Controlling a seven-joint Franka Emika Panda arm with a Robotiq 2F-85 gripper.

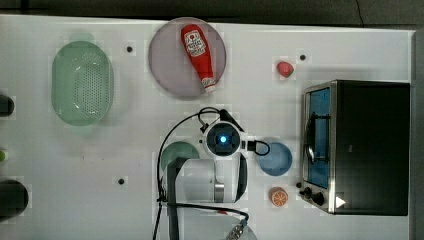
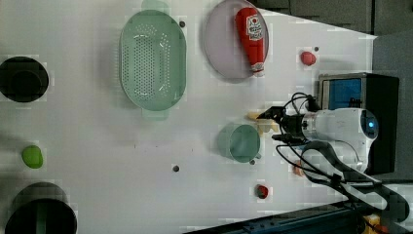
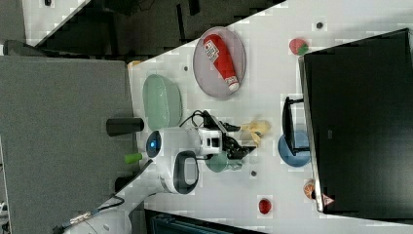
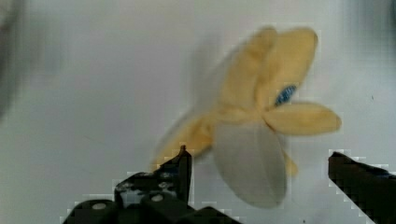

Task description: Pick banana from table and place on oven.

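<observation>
- Low in the wrist view, my gripper (image 4: 259,175) stands spread wide with nothing between the two black fingers (image 4: 175,175).
- Just past my fingertips lies the banana (image 4: 261,116), half peeled: yellow peel flaps splay toward the upper right of the wrist frame, the pale peeled fruit points down between my fingers, and another yellow flap runs toward the lower left. Its long axis goes roughly from bottom to top; I cannot tell whether I touch it.
- At the middle of the right view, the banana (image 3: 256,129) rests on the white table (image 3: 272,78) between my gripper (image 3: 243,141) and the oven's handle.
- Beside my arm in the top view sit a green cup (image 1: 172,152) and a blue bowl (image 1: 277,160).
- Farther on, at the top view's right, stands the oven (image 1: 372,145), its black top bare.
</observation>
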